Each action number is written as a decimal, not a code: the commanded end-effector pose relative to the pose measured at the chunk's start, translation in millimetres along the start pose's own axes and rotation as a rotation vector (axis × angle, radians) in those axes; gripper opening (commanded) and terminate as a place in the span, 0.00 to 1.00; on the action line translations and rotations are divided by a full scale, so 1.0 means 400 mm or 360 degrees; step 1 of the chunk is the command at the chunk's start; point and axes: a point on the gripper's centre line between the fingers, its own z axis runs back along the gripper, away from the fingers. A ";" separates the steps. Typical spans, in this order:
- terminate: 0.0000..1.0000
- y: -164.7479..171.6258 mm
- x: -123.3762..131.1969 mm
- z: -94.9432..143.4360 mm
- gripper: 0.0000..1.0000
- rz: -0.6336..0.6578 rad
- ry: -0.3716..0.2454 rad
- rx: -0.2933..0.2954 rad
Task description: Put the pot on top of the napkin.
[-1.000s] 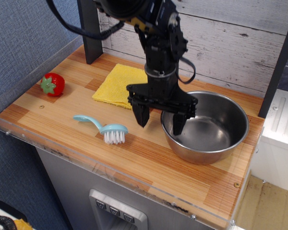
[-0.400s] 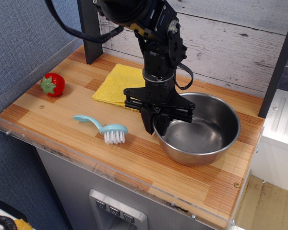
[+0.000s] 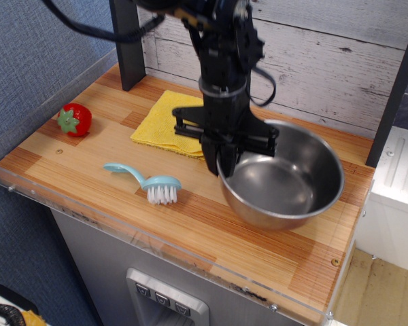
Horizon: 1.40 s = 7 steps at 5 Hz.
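The pot [image 3: 285,183] is a large shiny steel bowl on the right of the wooden counter, tilted and lifted slightly on its left side. My gripper [image 3: 221,159] is shut on the pot's left rim, one finger inside and one outside. The napkin [image 3: 168,122] is a square yellow cloth lying flat at the back of the counter, just left of and behind the gripper. The arm hides the napkin's right corner.
A red toy strawberry [image 3: 75,119] sits at the far left. A light blue brush [image 3: 149,182] lies in front of the napkin. A dark post [image 3: 128,47] stands at the back left. A clear plastic lip [image 3: 156,244] edges the counter's front.
The gripper went from open over the pot's left rim to shut on it. The pot has since shifted left and lifted, tilting.
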 end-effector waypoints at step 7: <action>0.00 0.423 0.144 0.059 0.00 0.0280 -0.0188 0.0210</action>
